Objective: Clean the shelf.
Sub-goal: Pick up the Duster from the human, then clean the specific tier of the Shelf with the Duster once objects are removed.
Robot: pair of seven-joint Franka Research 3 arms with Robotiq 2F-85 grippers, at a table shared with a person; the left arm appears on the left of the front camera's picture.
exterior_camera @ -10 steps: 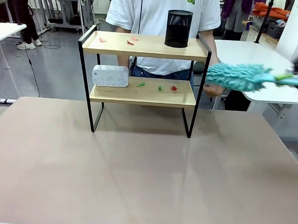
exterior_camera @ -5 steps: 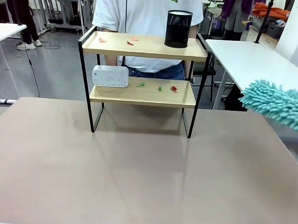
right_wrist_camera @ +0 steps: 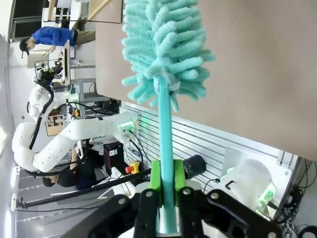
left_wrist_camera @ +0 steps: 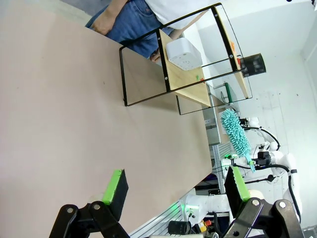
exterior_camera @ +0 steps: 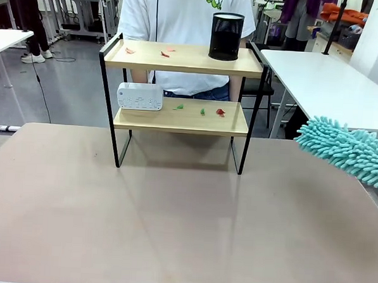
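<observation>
1. The wide, pale brown table (exterior_camera: 172, 229) is cut off at its near and side edges in the front view.
2. A person in a white T-shirt (exterior_camera: 183, 14) stands at the far side. The green print on the shirt is cut off at the top and cannot be read.
3. The two-tier shelf (exterior_camera: 187, 64) of light wooden boards in a thin black metal frame stands at the far middle of the table and hides the person's waist.
4. A fluffy teal duster (exterior_camera: 344, 148) hangs over the table's right edge, well apart from the shelf. In the front view its handle is cut off by the picture's edge.
5. The right hand (right_wrist_camera: 167, 184) is clenched on the duster's teal handle, with a green pad pressed to either side.
6. The left hand (left_wrist_camera: 176, 184) is released, its fingers spread wide above bare table and grasping nothing.
7. A black mesh cylinder pot (exterior_camera: 226, 36) stands on the right part of the top board.
8. A white rounded box (exterior_camera: 140, 96) sits at the left end of the lower board. Its markings are too small to read.
9. Small red and orange scraps (exterior_camera: 165, 53) lie on the top board, and green and red ones lie on the lower. Their material cannot be told.
</observation>
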